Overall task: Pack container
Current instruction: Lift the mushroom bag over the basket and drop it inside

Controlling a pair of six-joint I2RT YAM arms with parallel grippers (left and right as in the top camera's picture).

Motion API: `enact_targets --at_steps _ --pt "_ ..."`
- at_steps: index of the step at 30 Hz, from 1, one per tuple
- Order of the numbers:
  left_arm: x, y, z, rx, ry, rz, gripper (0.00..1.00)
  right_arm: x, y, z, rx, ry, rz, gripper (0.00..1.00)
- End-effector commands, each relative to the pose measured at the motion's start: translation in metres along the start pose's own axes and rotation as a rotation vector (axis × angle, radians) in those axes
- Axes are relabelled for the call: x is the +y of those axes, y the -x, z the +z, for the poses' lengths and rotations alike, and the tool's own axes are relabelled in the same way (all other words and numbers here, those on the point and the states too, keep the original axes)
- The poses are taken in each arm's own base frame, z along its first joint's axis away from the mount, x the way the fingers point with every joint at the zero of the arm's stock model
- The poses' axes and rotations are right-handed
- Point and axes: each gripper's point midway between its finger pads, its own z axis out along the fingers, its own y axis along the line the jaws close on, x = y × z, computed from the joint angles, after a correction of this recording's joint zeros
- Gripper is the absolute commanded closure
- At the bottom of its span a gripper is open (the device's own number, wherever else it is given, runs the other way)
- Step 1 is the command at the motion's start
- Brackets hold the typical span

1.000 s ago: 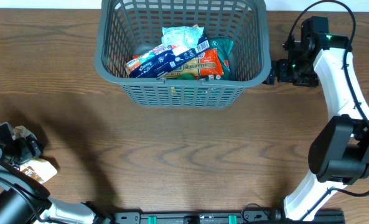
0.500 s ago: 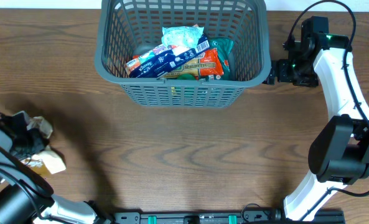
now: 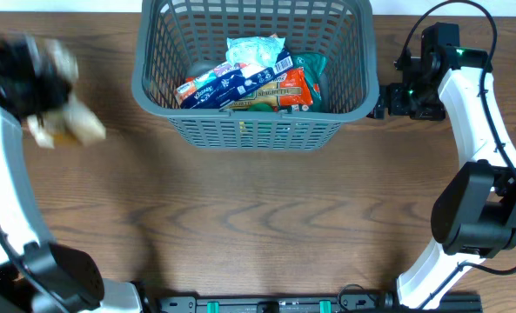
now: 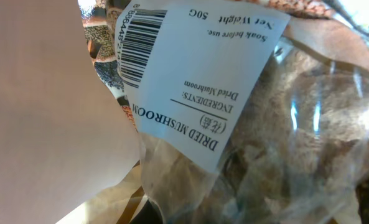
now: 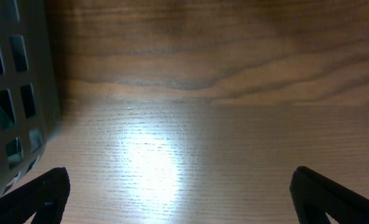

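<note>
Sitting at the far edge of the table (image 3: 266,209), around the middle, the container (image 3: 240,111) is resting flat on its floor with its open mouth facing straight up. Its long axis is running left to right across the overhead view, with the two short walls facing the two arms. Inside it, several packets are lying in a loose pile: a blue packet (image 3: 236,80) slanting across the middle, an orange packet (image 3: 284,89) just beside it, a pale bag (image 3: 253,48) behind them and a green packet (image 3: 314,65) towards the right wall.

Off to the left of the container, the left gripper (image 3: 36,83) is showing only as a blur above the table, its jaws pinching a dried mushroom packet (image 4: 234,124) whose clear film and white label are filling the left wrist view. The packet is hanging apart from the container, outside its left wall.

At the container's right short wall, the right gripper (image 3: 381,97) is sitting low over the wood with its jaws spread wide and nothing between them; the lattice wall (image 5: 16,93) is showing just beside its left finger.
</note>
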Motion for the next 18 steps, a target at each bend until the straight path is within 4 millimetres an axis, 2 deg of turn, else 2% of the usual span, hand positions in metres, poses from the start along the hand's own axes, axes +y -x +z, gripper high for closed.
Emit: enact_targets --at_steps 1,3,5,8,11,13,15,18 --pt "-0.069 0.053 -0.059 -0.181 -0.125 0.047 0.94 -0.001 0.000 0.000 0.000 0.004 -0.017 0.01" --pt "-0.116 0.069 -0.084 -0.258 -0.191 0.207 0.94 -0.001 0.000 0.000 0.000 0.004 -0.017 0.01" --pt "-0.167 0.072 -0.101 -0.321 -0.260 0.405 0.94 -0.001 0.001 0.000 -0.003 0.003 -0.017 0.01" --pt "-0.240 0.061 -0.114 -0.417 -0.357 0.730 0.95 -0.001 0.003 0.000 -0.012 0.003 -0.018 0.01" --pt "-0.294 0.037 -0.111 -0.482 -0.409 1.096 0.94 -0.002 0.004 0.000 -0.016 0.002 -0.018 0.01" --pt "-0.316 0.022 -0.101 -0.498 -0.427 1.285 0.94 -0.002 0.004 0.000 -0.016 0.003 -0.018 0.01" --pt "-0.328 0.013 -0.084 -0.482 -0.444 1.366 0.93 -0.002 0.004 0.000 -0.015 0.003 -0.018 0.01" --pt "-0.334 0.000 -0.039 -0.396 -0.466 1.395 0.94 -0.001 0.004 0.000 -0.016 0.003 -0.018 0.01"
